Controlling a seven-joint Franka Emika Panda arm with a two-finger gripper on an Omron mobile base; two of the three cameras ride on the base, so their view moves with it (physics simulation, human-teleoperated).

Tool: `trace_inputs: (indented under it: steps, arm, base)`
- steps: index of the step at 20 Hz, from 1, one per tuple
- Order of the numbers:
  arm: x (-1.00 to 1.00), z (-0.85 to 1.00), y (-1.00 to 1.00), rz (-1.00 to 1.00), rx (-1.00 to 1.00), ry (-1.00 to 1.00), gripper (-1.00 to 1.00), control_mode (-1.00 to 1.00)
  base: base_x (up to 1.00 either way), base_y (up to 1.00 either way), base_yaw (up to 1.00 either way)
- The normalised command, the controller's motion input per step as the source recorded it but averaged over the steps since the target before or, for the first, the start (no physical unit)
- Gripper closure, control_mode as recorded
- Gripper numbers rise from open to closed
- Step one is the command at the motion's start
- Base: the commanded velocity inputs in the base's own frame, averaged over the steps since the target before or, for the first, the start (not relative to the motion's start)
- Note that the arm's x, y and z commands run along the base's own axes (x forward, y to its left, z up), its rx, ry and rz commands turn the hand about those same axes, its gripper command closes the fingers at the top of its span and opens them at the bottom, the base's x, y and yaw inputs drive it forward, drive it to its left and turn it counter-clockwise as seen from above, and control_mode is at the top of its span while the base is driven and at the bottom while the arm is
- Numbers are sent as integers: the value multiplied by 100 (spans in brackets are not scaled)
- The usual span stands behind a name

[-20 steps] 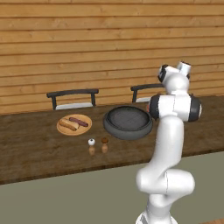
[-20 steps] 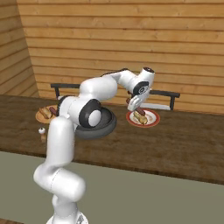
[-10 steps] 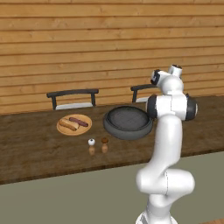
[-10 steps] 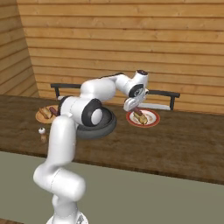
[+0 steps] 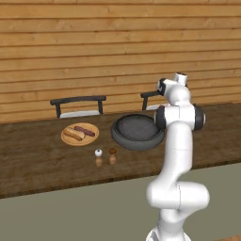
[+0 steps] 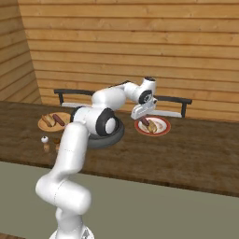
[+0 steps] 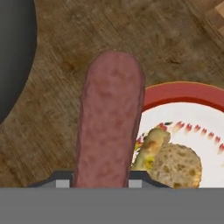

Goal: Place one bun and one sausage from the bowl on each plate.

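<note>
Sausage (image 7: 109, 122) sits clamped in our closed tool (image 6: 140, 112) above the red-rimmed plate (image 6: 161, 131), which holds a bun (image 7: 177, 164). Our wooden plate (image 5: 70, 139) carries a bun and sausage.

Wooden plate (image 5: 79, 138) on counter (image 5: 37, 160) holds bun (image 5: 74, 134) and sausage (image 5: 84, 131) side by side; dark bowl (image 5: 136, 131) right of it (partly behind arm (image 5: 178, 141)); two shakers (image 5: 105, 157) in front.

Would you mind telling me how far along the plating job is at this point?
Done: the wooden plate holds a bun and a sausage, and the bowl looks empty. In hand: the gripper holds the second sausage at the red-rimmed plate, which already carries a bun. Left: release it there.
</note>
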Motion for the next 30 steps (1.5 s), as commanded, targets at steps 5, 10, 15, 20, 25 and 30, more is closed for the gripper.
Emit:
trace_inputs:
  steps: [5, 10, 15, 20, 25, 30]
  arm:
    - [22, -18, -7, 0, 0, 1, 100, -100]
    - [0, 4, -17, 0, 0, -7, 100, -100]
    - [1, -10, -21, 0, 0, -10, 100, -100]
    - [24, -32, -25, -2, 0, -4, 100, -100]
    - [22, -4, -33, -2, 0, -6, 100, -100]
    - [2, 0, -1, 0, 0, 0, -100, -100]
  base:
    - [0, 0, 0]
    - [0, 0, 0]
    - [0, 0, 0]
    - [0, 0, 0]
    - [0, 0, 0]
    - [0, 0, 0]
